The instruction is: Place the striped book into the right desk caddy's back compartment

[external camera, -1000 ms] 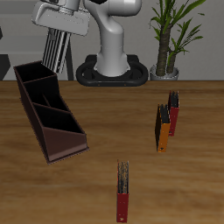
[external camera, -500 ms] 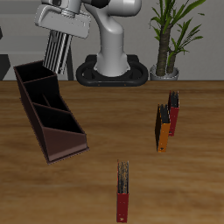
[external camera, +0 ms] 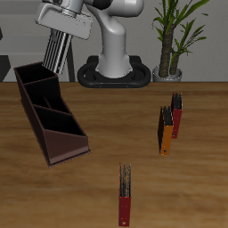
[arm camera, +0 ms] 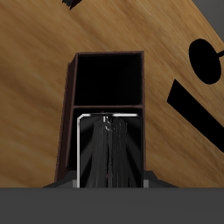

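The striped book (external camera: pixel 55 52) hangs nearly upright, slightly tilted, in my gripper (external camera: pixel 62 32), which is shut on its upper end. It is in the air above the far end of the right desk caddy (external camera: pixel 64 142), a dark brown box with slanted dividers. The book's lower end is just above the rim of the back compartment (external camera: pixel 31 78) and clear of it. In the wrist view the striped book (arm camera: pixel 109 150) fills the foreground, and past its end the front compartment (arm camera: pixel 109 80) of the caddy (arm camera: pixel 66 122) lies open and dark.
An orange book (external camera: pixel 165 131) and a red book (external camera: pixel 176 114) stand together at the other side of the table. Another red book (external camera: pixel 126 196) stands near the front edge. The robot's base (external camera: pixel 114 73) and a potted plant (external camera: pixel 169 40) are at the back.
The gripper and the striped book have tilted and shifted very slightly above the caddy's far end. Nothing else has moved.
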